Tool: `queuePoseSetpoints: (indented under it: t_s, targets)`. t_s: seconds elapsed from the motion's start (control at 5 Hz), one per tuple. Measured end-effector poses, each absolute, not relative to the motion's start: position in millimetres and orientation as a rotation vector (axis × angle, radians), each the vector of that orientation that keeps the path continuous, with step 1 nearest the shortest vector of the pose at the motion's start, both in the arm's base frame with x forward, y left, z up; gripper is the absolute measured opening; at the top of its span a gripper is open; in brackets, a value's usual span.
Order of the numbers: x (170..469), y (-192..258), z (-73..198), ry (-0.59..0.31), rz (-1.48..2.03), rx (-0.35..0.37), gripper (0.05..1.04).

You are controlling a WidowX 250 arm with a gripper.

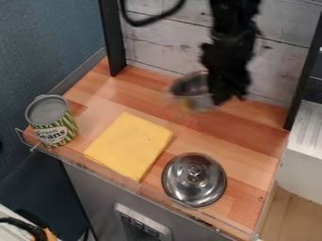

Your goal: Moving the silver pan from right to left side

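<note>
Gripper (pixel 221 97) pinching silver pan (pixel 190 88) at edge, fingers closing tight around it; pan hanging beside fingers, risking tipping or dropping if one-sided grip is slipping.

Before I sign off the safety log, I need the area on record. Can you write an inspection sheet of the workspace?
Surface: striped wooden counter
Job's things: silver metal pan, toward the back, at the black end effector; grip unconfirmed
Clutter: green-and-white striped can, left; square yellow cloth, middle; shiny round metal lid, front right
Gripper: end effector at the counter's back
Cables: black cable loop, upper left of the arm
Surroundings: blue wall, left; whitish plank panel, behind
</note>
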State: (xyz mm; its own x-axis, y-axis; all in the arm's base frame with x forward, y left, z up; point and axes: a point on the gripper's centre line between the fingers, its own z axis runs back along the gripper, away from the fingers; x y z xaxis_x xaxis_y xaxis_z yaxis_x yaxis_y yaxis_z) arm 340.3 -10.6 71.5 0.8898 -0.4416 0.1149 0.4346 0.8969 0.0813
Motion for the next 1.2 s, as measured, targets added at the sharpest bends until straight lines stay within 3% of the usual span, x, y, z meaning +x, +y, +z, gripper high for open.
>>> queuePoseSetpoints:
  t_s: [0.4, 0.6, 1.2]
  targets:
    - [324.1, 49.9, 65.7, -0.099, -0.225, 0.06, 0.067]
    - [329.5, 70.6, 65.9, -0.11, -0.146, 0.066, 0.067]
    - [358.3, 108.2, 19.5, -0.05, -0.002, 0.093, 0.067]
